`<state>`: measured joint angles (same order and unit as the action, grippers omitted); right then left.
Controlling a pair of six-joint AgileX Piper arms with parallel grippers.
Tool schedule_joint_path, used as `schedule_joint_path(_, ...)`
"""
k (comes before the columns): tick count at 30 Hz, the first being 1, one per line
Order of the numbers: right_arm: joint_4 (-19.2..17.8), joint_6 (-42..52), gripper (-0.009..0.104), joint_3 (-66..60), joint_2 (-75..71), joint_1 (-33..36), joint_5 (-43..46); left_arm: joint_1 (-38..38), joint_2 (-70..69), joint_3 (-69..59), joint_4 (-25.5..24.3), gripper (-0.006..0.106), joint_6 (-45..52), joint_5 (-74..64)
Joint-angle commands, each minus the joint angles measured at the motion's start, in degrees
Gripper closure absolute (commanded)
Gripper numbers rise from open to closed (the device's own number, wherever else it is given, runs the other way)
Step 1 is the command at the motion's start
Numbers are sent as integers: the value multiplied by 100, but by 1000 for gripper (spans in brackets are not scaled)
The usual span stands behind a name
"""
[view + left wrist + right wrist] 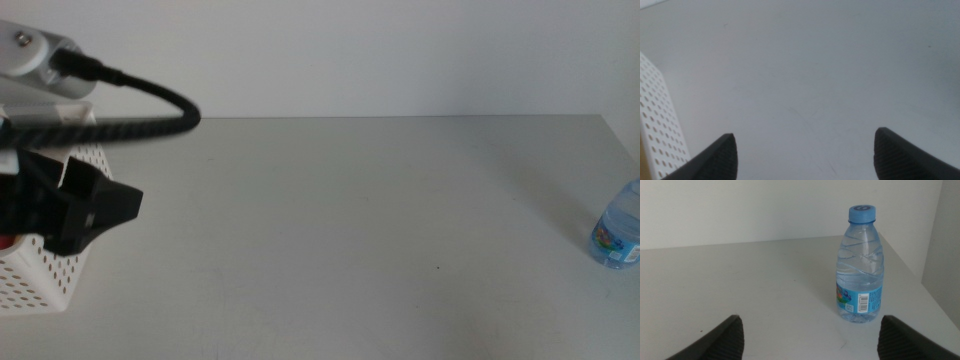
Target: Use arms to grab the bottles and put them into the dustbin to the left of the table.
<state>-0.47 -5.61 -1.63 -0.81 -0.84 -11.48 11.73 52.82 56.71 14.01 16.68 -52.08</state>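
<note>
The white perforated plastic dustbin [40, 275] is seen at the far left of the pale grey-white bench [350, 220], directly beneath the left hand [95, 212], which hangs over its rim with nothing between its wide-spread jaws. A small patch of red shows inside the dustbin below that hand; what it belongs to cannot be made out. In the left wrist view the dustbin's holed wall [657, 130] lies just beside one jaw, and only bare bench is seen ahead.

Well apart from that hand, at the far right edge of the bench, the small clear water bottle with blue cap and blue label [620, 228] stands upright. The right hand [810, 340] is out of the middle view; its wrist view shows its jaws opened wide and empty, with the bottle [860, 265] ahead of it and a little toward one jaw, not yet between them.

The step in hand is judged to be the left hand drawing back from the dustbin. The bottle would best be approached level, the right hand first shifted sideways until the bottle is centred between the jaws, and closed on the labelled lower body. Because the bottle stands close to the bench edge and is light, a nudge could tip it over the side.
</note>
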Motion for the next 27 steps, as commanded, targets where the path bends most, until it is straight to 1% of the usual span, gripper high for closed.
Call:
schedule_joint_path(1, -74, 24, 1, 55, -121, -36, 460, 229, -436, -106, 258, 7, -2, 383)
schedule_joint_path(8, -74, 25, 1, 55, -121, -31, 460, 658, -2063, -486, 382, 7, 23, 254)
schedule_joint_path(12, -74, 25, 1, 55, -121, -31, 460, 720, -2726, -530, 376, 7, 13, 38)
schedule_joint_path(27, -74, 25, 1, 55, -121, -31, 460, 720, -2756, -530, 317, 7, -11, 318)
